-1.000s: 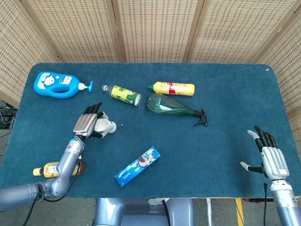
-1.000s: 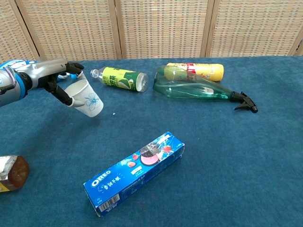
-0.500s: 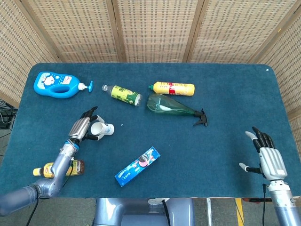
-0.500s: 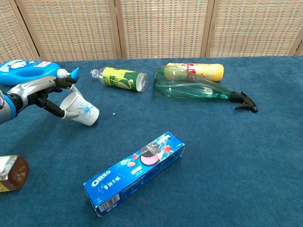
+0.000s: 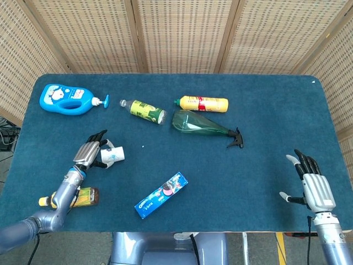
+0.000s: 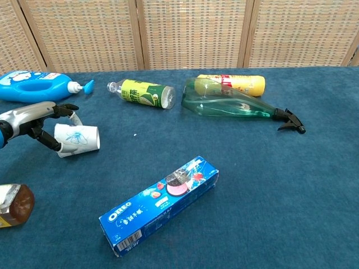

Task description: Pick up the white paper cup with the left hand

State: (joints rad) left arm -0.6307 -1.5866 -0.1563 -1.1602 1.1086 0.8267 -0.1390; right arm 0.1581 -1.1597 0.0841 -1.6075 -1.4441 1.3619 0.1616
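The white paper cup (image 6: 77, 139) with a blue flower print lies tilted onto its side at the left of the blue table, its base pointing right. My left hand (image 6: 35, 120) holds it at the mouth end, thumb on the near side and fingers over the far side. From the head view the cup (image 5: 112, 156) shows just right of the left hand (image 5: 88, 154). I cannot tell whether the cup touches the cloth. My right hand (image 5: 313, 186) hovers at the table's near right corner, fingers spread and holding nothing.
A blue detergent bottle (image 6: 31, 89) lies behind the left hand. An amber bottle (image 6: 12, 206) lies near the front left edge. An Oreo box (image 6: 160, 204), a green-labelled bottle (image 6: 143, 92), a yellow bottle (image 6: 235, 84) and a green spray bottle (image 6: 235, 105) lie further right.
My left hand has moved left and down with the cup, which has tipped from slanted to lying on its side. The right hand has barely shifted.
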